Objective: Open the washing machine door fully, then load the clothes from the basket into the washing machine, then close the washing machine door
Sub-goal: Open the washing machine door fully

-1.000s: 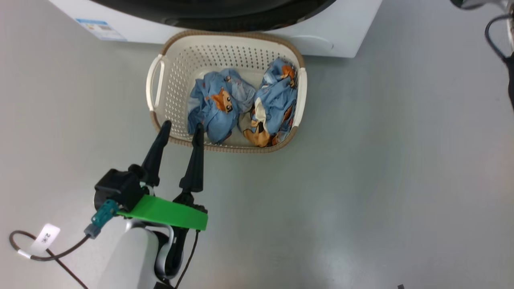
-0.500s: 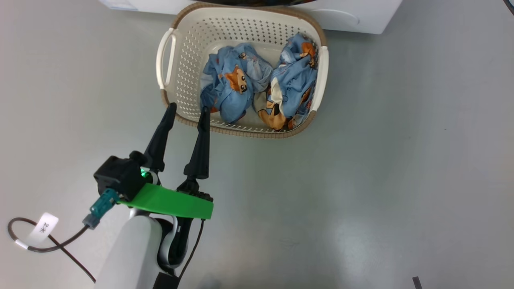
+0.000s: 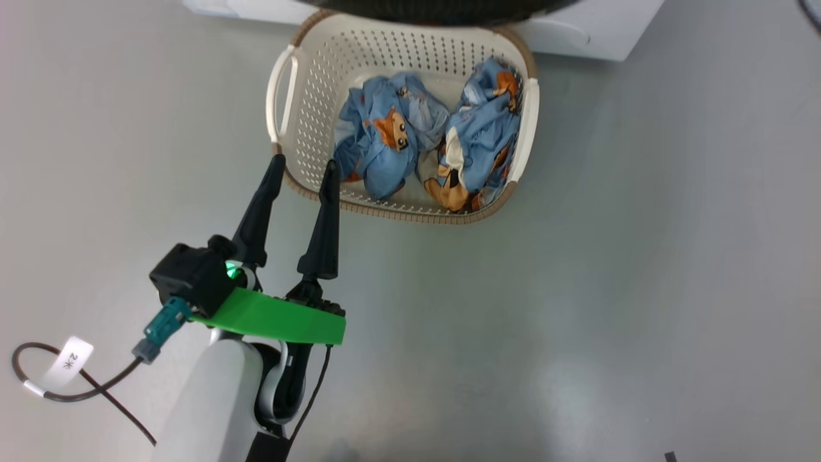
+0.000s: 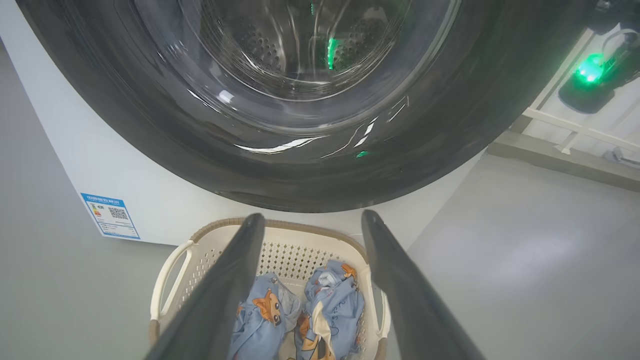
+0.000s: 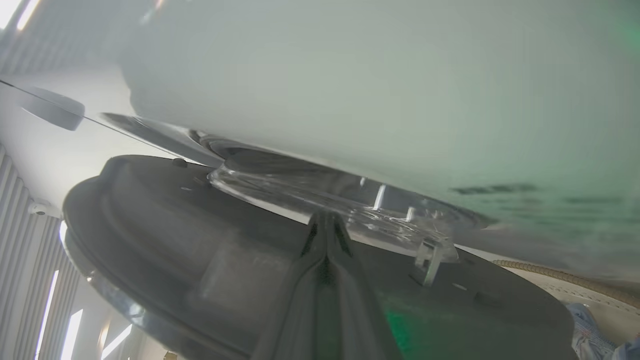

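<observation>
Within the basket lie the clothes.

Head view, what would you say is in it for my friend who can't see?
A cream basket holding two bundles of blue cartoon-print clothes sits on a grey floor in front of a white washing machine. The robot's left gripper reaches up from the lower left, open, its tips by the basket's near rim.
</observation>
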Controlling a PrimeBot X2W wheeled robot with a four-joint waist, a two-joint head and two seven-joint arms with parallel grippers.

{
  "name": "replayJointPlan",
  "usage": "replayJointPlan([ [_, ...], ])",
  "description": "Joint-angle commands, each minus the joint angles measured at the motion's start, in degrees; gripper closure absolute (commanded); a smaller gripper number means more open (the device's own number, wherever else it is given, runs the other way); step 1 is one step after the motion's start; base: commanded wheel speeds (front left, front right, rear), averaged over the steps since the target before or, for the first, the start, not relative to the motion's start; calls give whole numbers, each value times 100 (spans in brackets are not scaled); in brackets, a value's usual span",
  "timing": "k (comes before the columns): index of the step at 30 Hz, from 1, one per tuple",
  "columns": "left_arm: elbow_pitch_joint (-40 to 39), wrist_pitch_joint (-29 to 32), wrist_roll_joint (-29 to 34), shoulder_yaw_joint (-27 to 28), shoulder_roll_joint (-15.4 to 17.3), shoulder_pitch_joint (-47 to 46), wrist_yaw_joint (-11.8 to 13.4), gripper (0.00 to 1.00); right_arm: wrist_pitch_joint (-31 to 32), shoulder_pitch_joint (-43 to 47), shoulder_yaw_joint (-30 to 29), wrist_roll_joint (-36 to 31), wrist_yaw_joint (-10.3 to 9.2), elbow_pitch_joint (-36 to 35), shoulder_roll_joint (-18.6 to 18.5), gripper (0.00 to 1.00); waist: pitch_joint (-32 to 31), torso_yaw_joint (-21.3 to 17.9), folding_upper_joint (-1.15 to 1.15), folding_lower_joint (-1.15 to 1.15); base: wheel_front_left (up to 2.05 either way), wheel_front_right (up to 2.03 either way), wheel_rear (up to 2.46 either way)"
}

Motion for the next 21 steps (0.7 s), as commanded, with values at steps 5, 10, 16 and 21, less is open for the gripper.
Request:
replayJointPlan([
  [5,-64,-37,69,187,115,256,51,0,138,550,151,51,44,-280,236,100,-404,-25,0,0,0,0,0],
  [10,-43,-37,218,234,115,480,42,0,186,936,209,94,44,-332,304,100,-670,-54,0,0,0,0,0],
  [16,-19,-37,342,289,115,709,82,0,239,1435,290,113,44,-383,374,100,-1056,-39,0,0,0,0,0],
  [21,35,-37,407,308,115,915,71,0,277,1834,362,152,44,-427,525,100,-1392,-14,0,0,0,0,0],
])
